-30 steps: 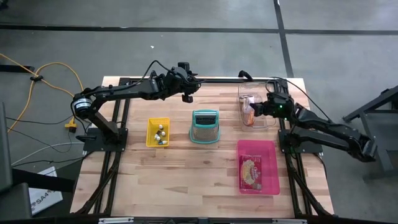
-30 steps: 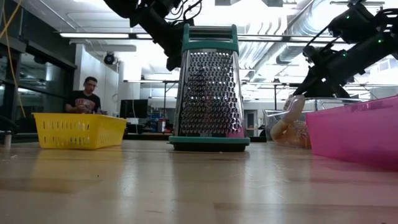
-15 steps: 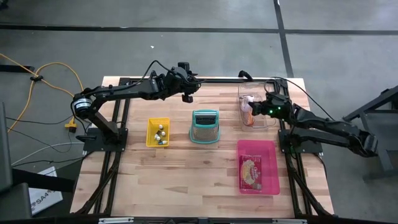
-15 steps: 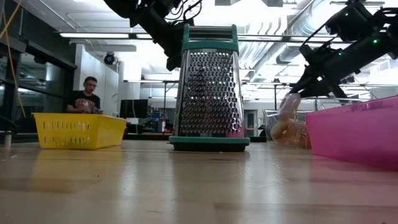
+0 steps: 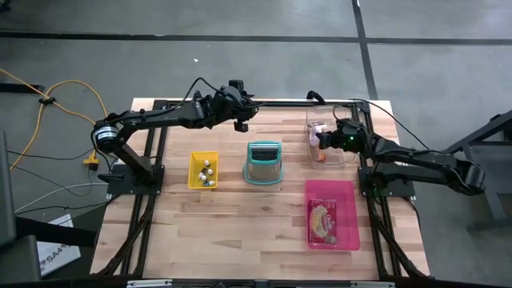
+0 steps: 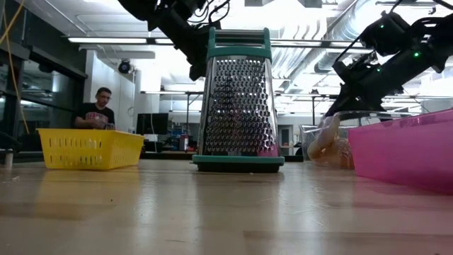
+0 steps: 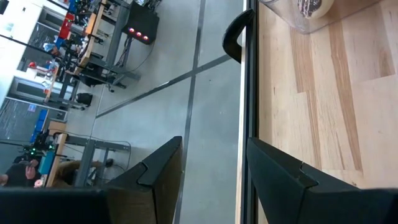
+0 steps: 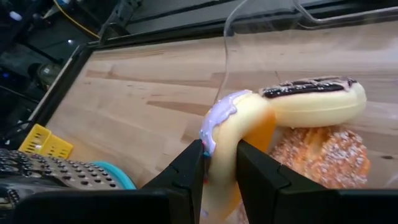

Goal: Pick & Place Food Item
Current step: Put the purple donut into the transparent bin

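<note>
A doughnut with purple icing (image 8: 231, 134) stands on edge in a clear container (image 5: 346, 152) at the table's far right, with my right gripper (image 8: 219, 168) shut on it. In the same container lie a chocolate-iced doughnut (image 8: 317, 102) and a sugared pastry (image 8: 326, 155). In the low view the held doughnut (image 6: 322, 142) shows below my right gripper (image 6: 341, 106), inside the container wall. My left gripper (image 5: 240, 122) hangs open in the air over the table's far edge, its fingers (image 7: 155, 171) holding nothing. My right gripper pinches the purple-iced doughnut's ring (image 8: 217, 146) between its two fingers, one on each flat face. The fingers slant down from the table's right side. The doughnut stands on edge, its upper part against the chocolate-iced one; the fingers hide its lower part.
A pink tray (image 5: 349, 192) with a packaged food item (image 5: 323, 218) lies near the right, in front of the container. A metal grater (image 5: 263, 162) stands mid-table, and a yellow basket (image 5: 196, 170) with small objects is to its left. A person sits in the room beyond.
My right gripper has moved toward the table's left edge and a little down, still shut on the purple-iced doughnut. The doughnut now sits lower, within the clear container's wall.
</note>
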`<action>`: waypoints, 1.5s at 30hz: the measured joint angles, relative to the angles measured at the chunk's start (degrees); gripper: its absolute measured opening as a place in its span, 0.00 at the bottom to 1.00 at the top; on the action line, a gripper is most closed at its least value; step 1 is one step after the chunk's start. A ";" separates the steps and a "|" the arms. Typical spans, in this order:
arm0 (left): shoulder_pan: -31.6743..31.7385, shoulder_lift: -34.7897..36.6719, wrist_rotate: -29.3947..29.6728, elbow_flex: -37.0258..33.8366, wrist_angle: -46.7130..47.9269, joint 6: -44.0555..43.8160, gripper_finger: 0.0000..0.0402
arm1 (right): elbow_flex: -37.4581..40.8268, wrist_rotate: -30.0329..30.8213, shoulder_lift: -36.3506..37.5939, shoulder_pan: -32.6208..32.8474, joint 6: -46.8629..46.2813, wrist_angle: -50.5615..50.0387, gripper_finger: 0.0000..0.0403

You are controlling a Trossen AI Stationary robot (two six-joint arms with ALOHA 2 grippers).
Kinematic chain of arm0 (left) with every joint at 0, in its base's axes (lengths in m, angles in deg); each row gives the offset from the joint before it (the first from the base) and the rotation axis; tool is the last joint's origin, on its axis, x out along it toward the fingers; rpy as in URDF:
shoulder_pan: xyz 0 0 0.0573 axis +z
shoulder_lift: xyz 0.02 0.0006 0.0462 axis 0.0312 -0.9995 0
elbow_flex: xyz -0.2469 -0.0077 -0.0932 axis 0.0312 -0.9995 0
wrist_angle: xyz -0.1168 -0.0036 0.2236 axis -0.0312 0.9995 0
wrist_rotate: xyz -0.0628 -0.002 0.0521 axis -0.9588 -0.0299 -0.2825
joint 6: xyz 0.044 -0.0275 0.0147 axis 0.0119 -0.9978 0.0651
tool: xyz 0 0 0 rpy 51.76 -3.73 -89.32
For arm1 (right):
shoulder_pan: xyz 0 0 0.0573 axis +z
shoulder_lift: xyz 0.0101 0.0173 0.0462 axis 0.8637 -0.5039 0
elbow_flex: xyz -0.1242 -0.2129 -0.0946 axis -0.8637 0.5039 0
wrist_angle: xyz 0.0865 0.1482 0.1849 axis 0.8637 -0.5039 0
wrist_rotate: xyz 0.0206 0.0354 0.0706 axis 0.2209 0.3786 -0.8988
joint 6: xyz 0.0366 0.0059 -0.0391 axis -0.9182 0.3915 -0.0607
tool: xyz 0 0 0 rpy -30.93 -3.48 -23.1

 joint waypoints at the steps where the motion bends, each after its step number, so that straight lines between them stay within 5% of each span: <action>1: -0.01 0.00 0.00 0.00 0.00 0.00 0.43 | 0.00 -0.19 -0.31 0.00 0.04 0.60 0.19; 45: -0.02 0.00 0.00 0.02 -0.02 0.02 0.43 | -0.04 0.37 6.89 -0.02 3.08 -9.41 0.19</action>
